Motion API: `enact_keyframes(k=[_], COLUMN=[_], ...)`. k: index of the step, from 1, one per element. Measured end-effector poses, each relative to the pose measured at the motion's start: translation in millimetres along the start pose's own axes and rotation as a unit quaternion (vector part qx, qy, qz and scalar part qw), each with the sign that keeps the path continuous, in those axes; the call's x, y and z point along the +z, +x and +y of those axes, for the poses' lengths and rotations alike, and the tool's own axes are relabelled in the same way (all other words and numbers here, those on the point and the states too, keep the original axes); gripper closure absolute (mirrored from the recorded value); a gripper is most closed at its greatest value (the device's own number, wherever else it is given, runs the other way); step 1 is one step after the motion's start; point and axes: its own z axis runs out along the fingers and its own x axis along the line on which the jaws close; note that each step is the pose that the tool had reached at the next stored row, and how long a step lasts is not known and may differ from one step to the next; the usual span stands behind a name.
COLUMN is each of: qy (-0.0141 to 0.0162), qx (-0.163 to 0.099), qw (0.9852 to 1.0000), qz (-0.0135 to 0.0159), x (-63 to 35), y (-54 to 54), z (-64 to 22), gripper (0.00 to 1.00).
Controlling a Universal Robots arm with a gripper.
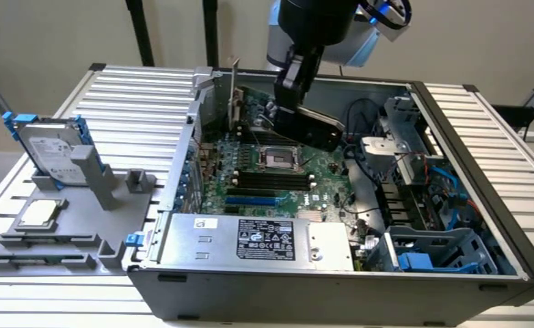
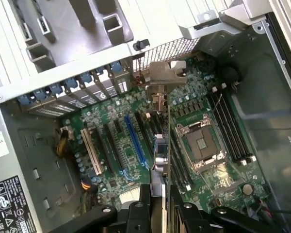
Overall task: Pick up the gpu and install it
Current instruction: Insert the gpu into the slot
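Note:
The gpu (image 1: pixel 317 128) hangs on edge inside the open computer case (image 1: pixel 485 225), over the motherboard (image 1: pixel 285 181) and close to the empty CPU socket (image 1: pixel 280 158). Its black cooler face turns toward the exterior camera and its silver bracket (image 1: pixel 234 85) stands at the case's rear wall. My gripper (image 1: pixel 290 96) is shut on the card's upper edge. In the wrist view the gpu (image 2: pixel 159 155) appears edge-on between my fingers (image 2: pixel 144 204), its bracket (image 2: pixel 166 73) by the rear slot covers, with a blue slot (image 2: pixel 136 141) beside it. I cannot tell whether it touches a slot.
On a grey fixture (image 1: pixel 84 205) at the exterior view's left stand a blue-framed hard drive (image 1: pixel 52 154) and a square CPU chip (image 1: pixel 40 214). The power supply (image 1: pixel 258 239), a blue drive cage (image 1: pixel 431 249) and cables (image 1: pixel 362 116) crowd the case around the motherboard.

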Motion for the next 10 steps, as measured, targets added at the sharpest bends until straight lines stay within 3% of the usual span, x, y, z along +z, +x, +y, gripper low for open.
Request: enact_keyframes(k=[5, 10], qy=[0.0, 0.0013], qx=[-0.041, -0.083], qw=[0.9992, 0.9965], qz=[-0.0014, -0.0025], x=[0.1, 0.6], y=[0.0, 0.0], z=[0.0, -0.1], gripper=[0.73, 0.73])
